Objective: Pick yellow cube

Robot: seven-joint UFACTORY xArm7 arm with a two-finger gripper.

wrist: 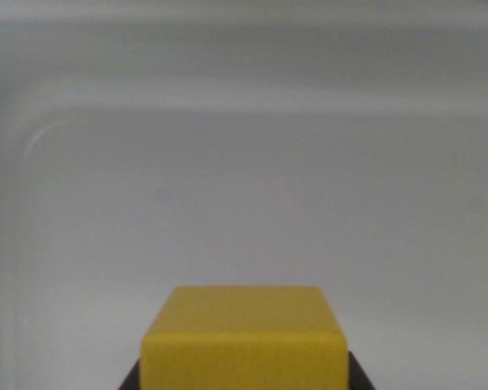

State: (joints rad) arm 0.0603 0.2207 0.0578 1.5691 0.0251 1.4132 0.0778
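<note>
Right now gripper (244, 375) holds smooth yellow cube (244, 337) w/ dark fingers (359, 379) over pale grey tray (228, 179).

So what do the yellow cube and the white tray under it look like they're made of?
Yellow cube: probably painted wood or matte plastic; even colour, dull surface, softly rounded edges. White tray: likely moulded plastic or enamelled metal; smooth, faint sheen, rounded corner and raised rim. Blur leaves both open.

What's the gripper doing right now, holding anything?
Gripper: dark fingers flank the yellow cube on both sides at the bottom edge; it looks shut on the cube, though contact is barely in view.
</note>
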